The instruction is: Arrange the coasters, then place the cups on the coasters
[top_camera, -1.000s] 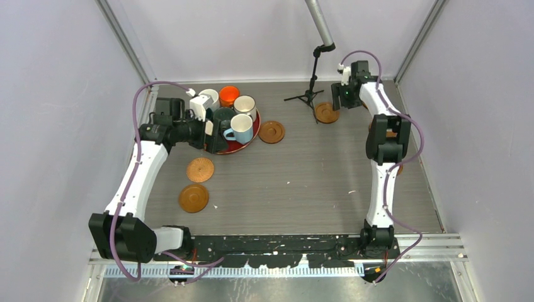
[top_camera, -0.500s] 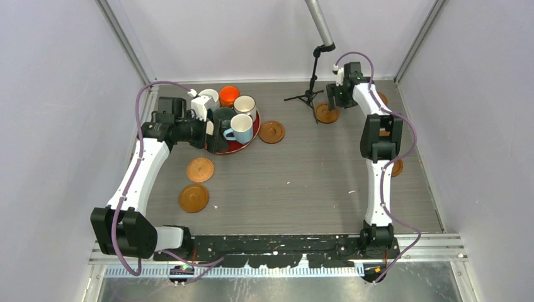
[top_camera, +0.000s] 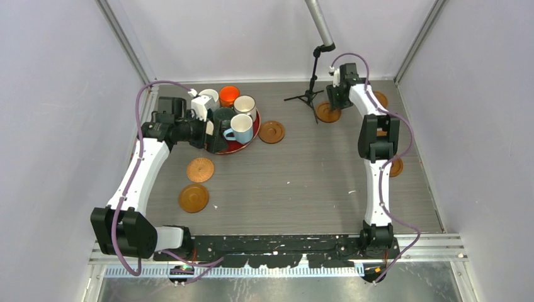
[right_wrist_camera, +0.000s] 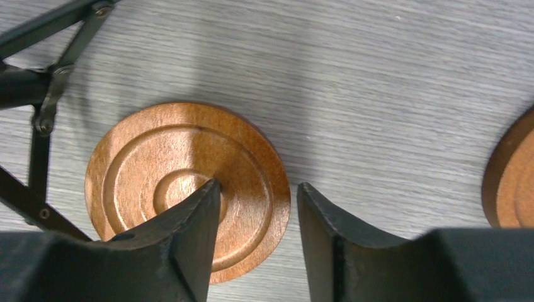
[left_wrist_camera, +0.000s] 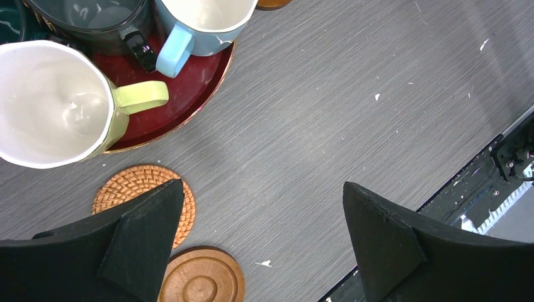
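Left gripper wide, empty, hovers near red tray, upper left. Far, top centre — right gripper narrow, astride coaster rim, grip unconfirmed; seat rim deep in jaws, lift straight — clear tripod leg before carrying.

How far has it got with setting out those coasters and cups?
Barely begun. Done: nothing; the coasters lie scattered and the cups cluster at the red tray, none on a coaster. In hand: the right gripper straddles the rim of a wooden coaster beside the tripod; the left gripper hangs open. Left: arranging coasters, then moving every cup.
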Available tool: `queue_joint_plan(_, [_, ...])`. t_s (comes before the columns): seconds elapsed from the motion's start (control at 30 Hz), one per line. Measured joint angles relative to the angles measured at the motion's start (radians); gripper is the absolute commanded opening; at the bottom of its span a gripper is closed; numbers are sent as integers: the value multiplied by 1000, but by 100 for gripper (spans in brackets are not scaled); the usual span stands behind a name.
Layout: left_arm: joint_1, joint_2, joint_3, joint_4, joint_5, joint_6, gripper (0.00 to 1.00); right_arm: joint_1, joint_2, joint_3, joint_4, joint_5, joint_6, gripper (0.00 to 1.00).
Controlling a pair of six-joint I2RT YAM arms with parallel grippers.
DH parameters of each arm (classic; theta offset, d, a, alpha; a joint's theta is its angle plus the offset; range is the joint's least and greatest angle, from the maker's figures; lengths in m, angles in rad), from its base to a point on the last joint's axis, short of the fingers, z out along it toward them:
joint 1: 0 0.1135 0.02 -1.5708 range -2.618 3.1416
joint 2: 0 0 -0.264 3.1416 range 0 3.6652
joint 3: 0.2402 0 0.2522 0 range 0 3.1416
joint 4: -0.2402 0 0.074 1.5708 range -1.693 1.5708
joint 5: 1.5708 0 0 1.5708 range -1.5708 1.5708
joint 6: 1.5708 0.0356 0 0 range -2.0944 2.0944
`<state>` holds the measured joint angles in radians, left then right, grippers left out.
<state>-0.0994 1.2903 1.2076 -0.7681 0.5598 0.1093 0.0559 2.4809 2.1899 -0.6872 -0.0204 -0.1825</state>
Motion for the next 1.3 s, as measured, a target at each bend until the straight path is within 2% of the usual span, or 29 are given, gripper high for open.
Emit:
queue_joint_plan(0.27, [0, 0, 0, 0, 0, 4, 100, -88, 4, 9, 5, 32, -3, 48])
queue_joint_plan(0.43, [0, 4, 0, 0, -1, 4, 100, -129, 44, 76, 7, 63, -3, 48])
queue_joint_plan(0.9, [0, 11, 0, 0, -10, 3, 100, -129, 61, 115, -4, 64, -3, 48])
queue_joint_plan(1.3, [0, 11, 0, 0, -15, 5, 100, -109, 118, 211, -16, 46, 2, 48])
